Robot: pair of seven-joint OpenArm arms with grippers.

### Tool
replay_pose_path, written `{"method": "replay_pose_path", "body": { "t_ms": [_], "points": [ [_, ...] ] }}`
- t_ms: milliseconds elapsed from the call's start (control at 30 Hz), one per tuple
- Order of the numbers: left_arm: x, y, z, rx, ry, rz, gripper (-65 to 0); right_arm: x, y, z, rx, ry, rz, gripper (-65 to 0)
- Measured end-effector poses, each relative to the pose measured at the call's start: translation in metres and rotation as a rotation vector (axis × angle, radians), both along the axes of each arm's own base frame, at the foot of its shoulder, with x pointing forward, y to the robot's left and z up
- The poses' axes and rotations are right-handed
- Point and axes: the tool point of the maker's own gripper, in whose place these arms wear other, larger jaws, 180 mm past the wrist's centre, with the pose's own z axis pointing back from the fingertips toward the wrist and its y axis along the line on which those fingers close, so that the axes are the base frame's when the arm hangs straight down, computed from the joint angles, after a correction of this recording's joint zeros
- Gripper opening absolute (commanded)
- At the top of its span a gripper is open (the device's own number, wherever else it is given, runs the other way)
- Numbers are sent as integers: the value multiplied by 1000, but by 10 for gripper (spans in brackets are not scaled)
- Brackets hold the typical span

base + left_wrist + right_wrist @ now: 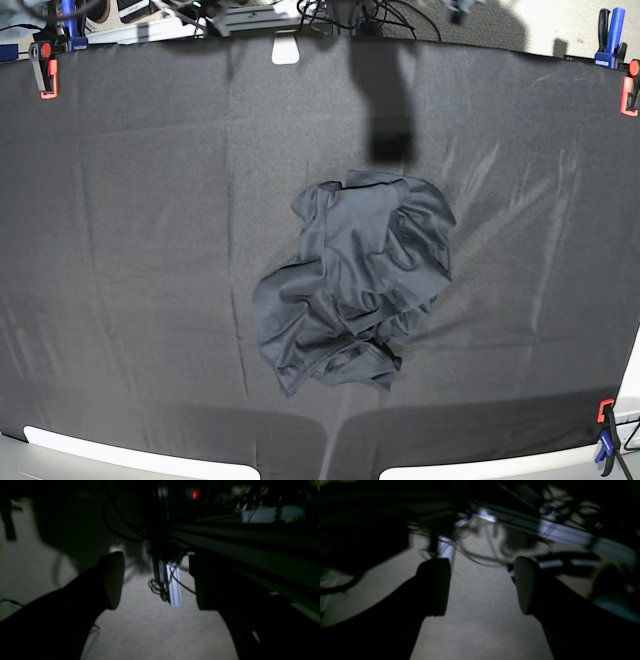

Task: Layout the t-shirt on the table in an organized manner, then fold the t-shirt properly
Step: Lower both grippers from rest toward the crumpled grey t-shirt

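Observation:
The dark slate-grey t-shirt (355, 280) lies crumpled in a heap at the middle of the black-covered table (130, 220) in the base view. The tips of both grippers just show at the top edge of the base view. In the left wrist view my left gripper (157, 581) is open and empty, its dark fingers (113, 580) spread over pale floor. In the right wrist view my right gripper (482, 586) is open and empty too, over the same kind of floor. Neither wrist view shows the shirt.
Red and blue clamps (45, 75) hold the cloth at the corners (628, 85) (605, 430). Cables and an aluminium frame leg (175, 585) hang below the table edge. A metal rail (557, 533) and cables cross the right wrist view.

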Motion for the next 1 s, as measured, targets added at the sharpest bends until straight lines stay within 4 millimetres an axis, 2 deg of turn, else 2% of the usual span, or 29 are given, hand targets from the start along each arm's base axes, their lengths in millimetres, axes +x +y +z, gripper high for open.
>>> {"method": "replay_pose_path", "body": {
  "t_ms": [200, 333, 467, 633, 733, 933, 1000],
  "points": [
    [-19, 16, 27, 29, -37, -44, -244, -23, 10, 31, 130, -22, -14, -256],
    [-25, 11, 41, 17, -60, -50, -244, -50, 16, 51, 160, -13, 37, -256],
    [-26, 10, 53, 18, -76, -66, -244, -60, 27, 78, 214, -43, 94, -256],
    [-32, 10, 59, 42, 5, -106, -244, -59, 41, 110, 260, -96, 131, -256],
    [-31, 7, 65, 46, 25, -122, -244, -54, 42, 123, 263, -128, 121, -256],
    [-20, 6, 82, 67, 36, -157, -244, -5, 35, 146, 249, -271, 105, -256],
    [-16, 4, 90, 75, 47, -172, -244, 2, 32, 149, 233, -282, 114, -256]
  ]
}}
